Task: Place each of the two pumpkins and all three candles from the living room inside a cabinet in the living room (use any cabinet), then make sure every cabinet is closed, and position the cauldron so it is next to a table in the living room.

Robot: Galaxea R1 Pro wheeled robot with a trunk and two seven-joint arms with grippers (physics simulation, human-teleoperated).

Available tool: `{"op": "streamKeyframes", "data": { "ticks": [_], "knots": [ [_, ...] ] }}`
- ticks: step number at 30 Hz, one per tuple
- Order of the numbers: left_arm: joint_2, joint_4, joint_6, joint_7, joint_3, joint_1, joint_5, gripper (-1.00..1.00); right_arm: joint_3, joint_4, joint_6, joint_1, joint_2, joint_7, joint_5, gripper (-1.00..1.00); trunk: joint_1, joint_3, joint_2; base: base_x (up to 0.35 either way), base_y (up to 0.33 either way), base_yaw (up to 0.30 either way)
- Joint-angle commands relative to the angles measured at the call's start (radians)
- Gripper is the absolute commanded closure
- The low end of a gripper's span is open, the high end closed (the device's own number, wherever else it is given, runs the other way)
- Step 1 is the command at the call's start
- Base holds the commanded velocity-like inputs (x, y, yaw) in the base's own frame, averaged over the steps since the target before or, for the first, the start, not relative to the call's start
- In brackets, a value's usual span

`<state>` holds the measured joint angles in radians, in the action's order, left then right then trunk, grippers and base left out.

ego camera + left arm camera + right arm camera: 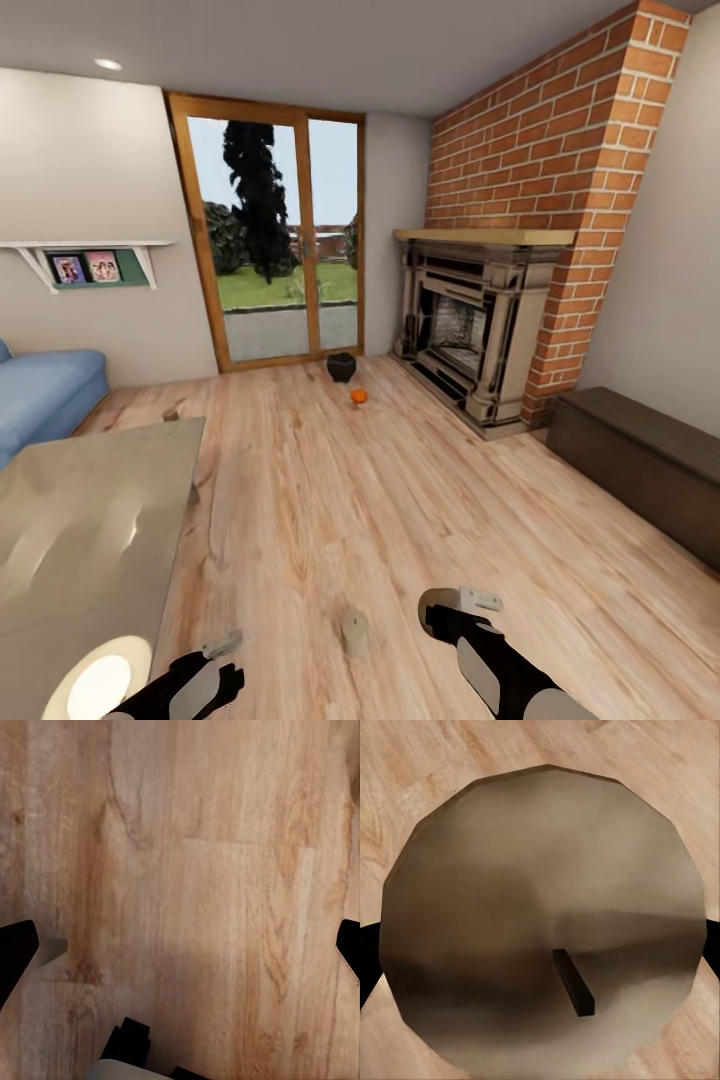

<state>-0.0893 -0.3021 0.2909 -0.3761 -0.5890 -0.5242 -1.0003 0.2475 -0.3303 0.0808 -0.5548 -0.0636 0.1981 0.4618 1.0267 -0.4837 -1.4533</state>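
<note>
I am holding a candle end-on in my right claw (left claw spread wide, empty), cabinet lying rightward.

No readable text, labels, brands, numbers or signs appear anywhere.

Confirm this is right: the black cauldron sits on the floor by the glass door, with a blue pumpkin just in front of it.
One detail is wrong: the pumpkin is bright orange, not blue. The head view shows it on the wooden floor just in front of the black cauldron, which does sit by the glass door.
</note>
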Motion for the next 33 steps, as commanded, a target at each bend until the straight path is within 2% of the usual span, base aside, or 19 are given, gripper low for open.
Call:
{"op": "streamKeyframes", "data": {
  "ticks": [1,14,33],
  "knots": [
    [-0.001,-0.003,0.004,-0.007,-0.008,0.000,-0.007,-1.00,0.009,-0.003,0.005,-0.001,0.001,0.009,0.006,1.00,0.000,-0.001,-0.001,0.238,0.019,0.000],
    [-0.001,-0.003,0.004,-0.007,-0.008,0.000,-0.007,-1.00,0.009,-0.003,0.005,-0.001,0.001,0.009,0.006,1.00,0.000,-0.001,-0.001,0.175,0.003,0.000],
    [-0.002,-0.003,0.004,-0.007,-0.008,0.000,-0.007,-1.00,0.009,-0.003,0.005,-0.001,0.001,0.009,0.006,1.00,0.000,-0.001,-0.001,0.274,-0.027,0.000]
  ]
}}
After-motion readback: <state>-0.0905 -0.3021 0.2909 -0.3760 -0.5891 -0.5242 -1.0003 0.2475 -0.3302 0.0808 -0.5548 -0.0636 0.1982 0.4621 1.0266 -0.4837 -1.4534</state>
